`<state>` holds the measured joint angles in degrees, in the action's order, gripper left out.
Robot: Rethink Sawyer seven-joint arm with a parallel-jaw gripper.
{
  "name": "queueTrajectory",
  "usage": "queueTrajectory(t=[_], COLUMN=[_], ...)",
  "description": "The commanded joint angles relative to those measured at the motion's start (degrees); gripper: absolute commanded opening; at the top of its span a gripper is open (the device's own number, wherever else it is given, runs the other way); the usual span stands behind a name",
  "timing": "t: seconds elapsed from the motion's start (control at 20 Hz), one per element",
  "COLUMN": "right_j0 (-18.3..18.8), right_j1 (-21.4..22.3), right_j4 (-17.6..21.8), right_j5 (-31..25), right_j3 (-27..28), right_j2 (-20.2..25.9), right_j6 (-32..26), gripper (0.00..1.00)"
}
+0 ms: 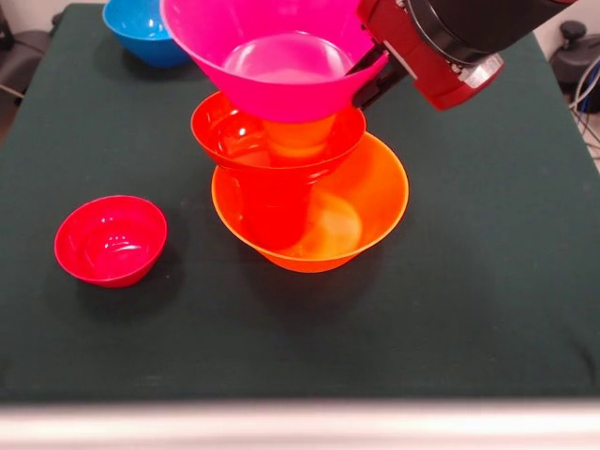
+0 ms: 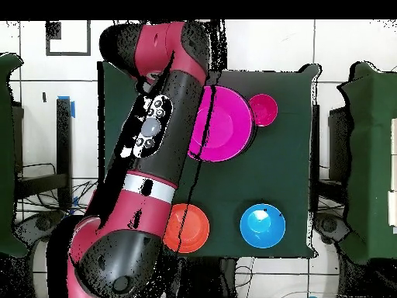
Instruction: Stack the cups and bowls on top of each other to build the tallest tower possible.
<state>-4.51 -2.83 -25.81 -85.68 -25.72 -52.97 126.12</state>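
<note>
My gripper (image 1: 367,77) is shut on the rim of the wide pink bowl (image 1: 281,66) and holds it tilted just above the tower; I cannot tell if they touch. The tower's base is the widest orange bowl (image 1: 375,202). A red-orange cup (image 1: 272,202) stands in it and bears a red-orange bowl (image 1: 225,136), with an orange cup (image 1: 300,139) inside that. In the overhead view the pink bowl (image 2: 225,124) hides the tower and the arm (image 2: 159,132) hides the gripper. The light green cup is out of view.
A crimson bowl (image 1: 111,239) sits alone at the left of the green cloth (image 1: 487,281); it also shows in the overhead view (image 2: 264,109). A blue bowl (image 1: 141,28) (image 2: 262,225) sits at the far left corner. Another red-orange bowl (image 2: 187,227) lies near the robot's base.
</note>
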Motion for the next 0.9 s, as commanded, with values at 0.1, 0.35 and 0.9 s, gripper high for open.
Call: queueTrajectory(t=[0.1,0.35,0.9], right_j0=[-1.18,-1.48,-2.36], right_j1=[-0.02,0.21,0.05], right_j4=[-1.33,-1.10,-0.42], right_j5=[-4.07,-2.14,-1.07], right_j3=[-0.98,-3.11,-4.87], right_j2=[2.23,3.34,3.48], right_j6=[15.08,14.66,14.49], gripper=[0.00,0.00,0.00])
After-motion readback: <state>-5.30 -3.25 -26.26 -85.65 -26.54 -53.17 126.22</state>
